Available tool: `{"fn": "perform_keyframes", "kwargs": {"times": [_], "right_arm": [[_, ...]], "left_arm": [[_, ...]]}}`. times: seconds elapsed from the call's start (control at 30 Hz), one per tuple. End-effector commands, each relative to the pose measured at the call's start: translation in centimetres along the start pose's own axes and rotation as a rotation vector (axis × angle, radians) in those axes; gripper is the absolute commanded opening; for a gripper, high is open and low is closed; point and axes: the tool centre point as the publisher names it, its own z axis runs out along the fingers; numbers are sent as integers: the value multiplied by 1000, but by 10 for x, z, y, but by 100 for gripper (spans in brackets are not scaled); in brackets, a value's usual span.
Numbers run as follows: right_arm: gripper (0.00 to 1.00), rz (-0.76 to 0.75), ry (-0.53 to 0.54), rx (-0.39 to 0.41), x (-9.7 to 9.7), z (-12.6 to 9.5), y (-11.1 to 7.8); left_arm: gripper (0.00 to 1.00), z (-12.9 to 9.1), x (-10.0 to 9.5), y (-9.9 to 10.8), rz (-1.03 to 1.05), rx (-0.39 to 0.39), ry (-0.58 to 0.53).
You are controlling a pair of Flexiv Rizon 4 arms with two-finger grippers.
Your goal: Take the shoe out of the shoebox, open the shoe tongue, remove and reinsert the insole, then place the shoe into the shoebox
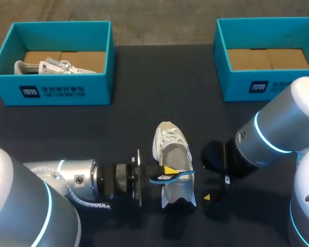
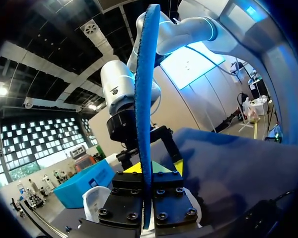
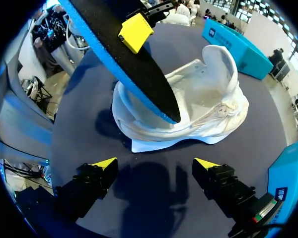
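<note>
A white shoe lies on the dark table's middle, its opening turned up and its heel toward me. My left gripper comes in from the left and is shut on a blue insole, held over the shoe's heel end. In the left wrist view the insole stands edge-on between the shut fingers of my left gripper. My right gripper stands open just right of the shoe. In the right wrist view my right gripper holds nothing, with the shoe ahead and the insole above it.
A teal shoebox at the back left holds another white shoe. A second teal shoebox at the back right shows only its cardboard floor. Dark tabletop lies between the boxes and the shoe.
</note>
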Motion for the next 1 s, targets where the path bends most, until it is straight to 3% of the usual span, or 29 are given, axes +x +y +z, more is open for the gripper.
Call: {"fn": "perform_keyframes", "kwargs": {"times": [0.03,0.33,1.0], "right_arm": [[100,0,-2,-1,1,-1,0],[100,0,-2,-1,1,-1,0],[100,0,-2,-1,1,-1,0]], "left_arm": [[0,4,-2,7,0,4,6],[0,6,-2,16,21,31,5],[0,7,-2,35,53,11,-8]]}}
